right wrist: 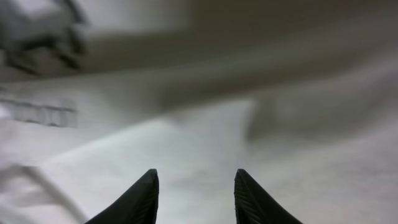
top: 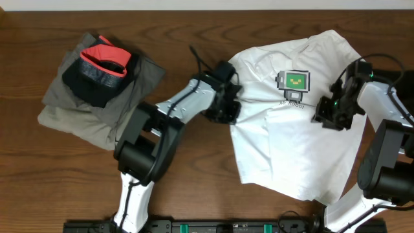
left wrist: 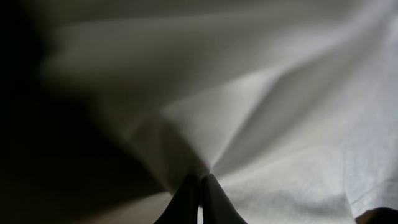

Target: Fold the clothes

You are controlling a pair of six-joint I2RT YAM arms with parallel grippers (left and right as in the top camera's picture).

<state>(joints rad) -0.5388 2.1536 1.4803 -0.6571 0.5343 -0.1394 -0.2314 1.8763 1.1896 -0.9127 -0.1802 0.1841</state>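
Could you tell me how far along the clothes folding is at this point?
Done: a pile of garments at far left looks folded. In hand: the left gripper pinches the white T-shirt at the edge on its side; the right gripper hovers open over the other side. Left: the shirt lies spread out, with no fold made yet.

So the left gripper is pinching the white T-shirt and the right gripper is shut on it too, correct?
No: the right gripper is open, jaws apart over the white T-shirt, as the right wrist view shows. The left gripper does pinch it.
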